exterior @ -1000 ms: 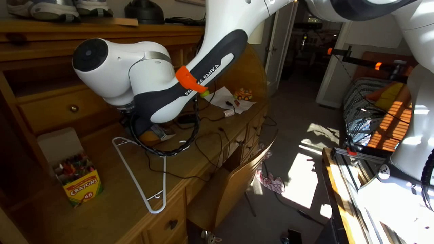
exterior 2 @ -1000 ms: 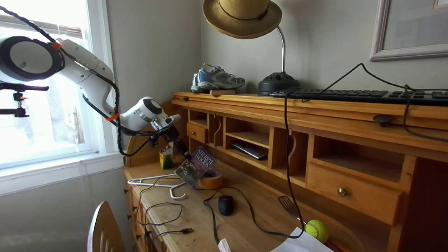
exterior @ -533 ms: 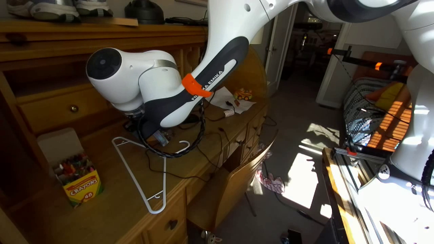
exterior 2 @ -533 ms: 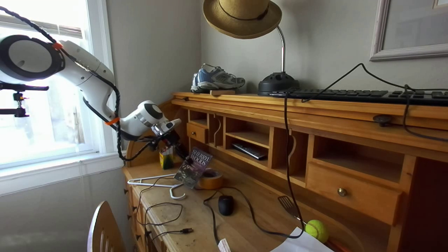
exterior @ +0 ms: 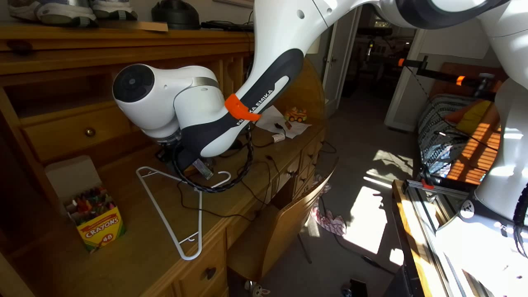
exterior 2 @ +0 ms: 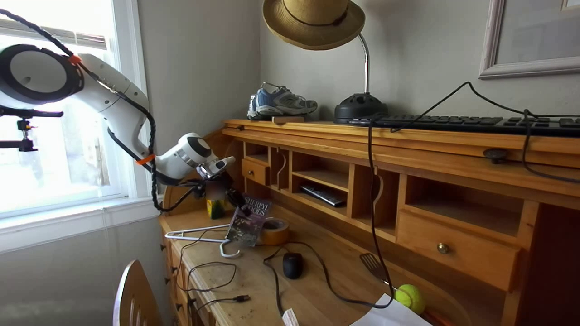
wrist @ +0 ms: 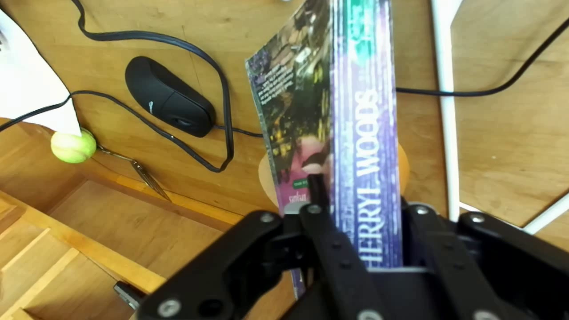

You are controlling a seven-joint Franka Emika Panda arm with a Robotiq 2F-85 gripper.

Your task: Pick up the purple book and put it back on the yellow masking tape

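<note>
The purple book (exterior 2: 248, 228) is held tilted on edge above the desk. In the wrist view its purple spine (wrist: 365, 124) faces the camera. My gripper (wrist: 359, 195) is shut on the book, with a finger on each side of it near one end. The yellow masking tape (exterior 2: 276, 232) lies flat on the desk, just behind and to the right of the book in that exterior view. In the wrist view only the tape's edges (wrist: 403, 170) show, beneath the book. In an exterior view the arm hides most of the tape, and part of the book (exterior: 203, 168) shows.
A white hanger (exterior: 201, 222) and a yellow crayon box (exterior: 101, 227) are on the desk near the book. A black mouse (exterior 2: 292, 265) and loose cables lie close to the tape. Desk cubbies (exterior 2: 319, 176) rise behind. A chair (exterior: 284, 218) stands at the front edge.
My gripper has moved down with the book in it. The book has shifted slightly left and down and turned more upright in an exterior view. The tape has not moved.
</note>
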